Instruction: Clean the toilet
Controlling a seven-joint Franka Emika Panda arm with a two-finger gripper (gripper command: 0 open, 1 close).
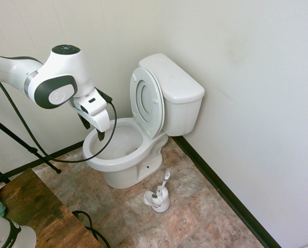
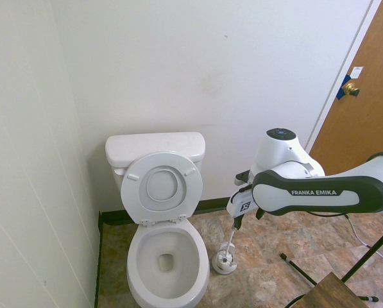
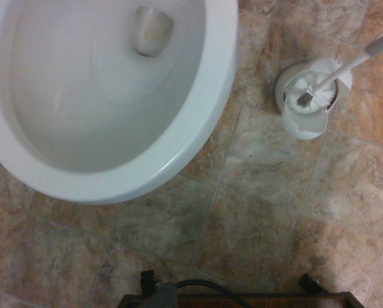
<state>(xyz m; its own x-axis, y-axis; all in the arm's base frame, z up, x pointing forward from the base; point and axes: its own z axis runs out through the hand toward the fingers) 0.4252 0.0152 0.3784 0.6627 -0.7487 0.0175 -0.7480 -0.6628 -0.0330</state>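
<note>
Toilet (image 1: pixel 135 150): one, white, in the corner with its tank (image 1: pixel 177 88) against the wall; bowl open.
Seat and lid (image 1: pixel 147 101): both raised, leaning on the tank.
Brush (image 1: pixel 163 186): one, white, standing in one holder (image 1: pixel 158 200) on the floor just beside the bowl.
Floor (image 1: pixel 195 206): brown stone-look tiles.
Gripper (image 1: pixel 92 128): one, pointing down, up in the air near the bowl's front rim; fingers spread apart, holding nothing.
Door (image 2: pixel 364 109): one, brown, with one knob (image 2: pixel 351 88).
</note>
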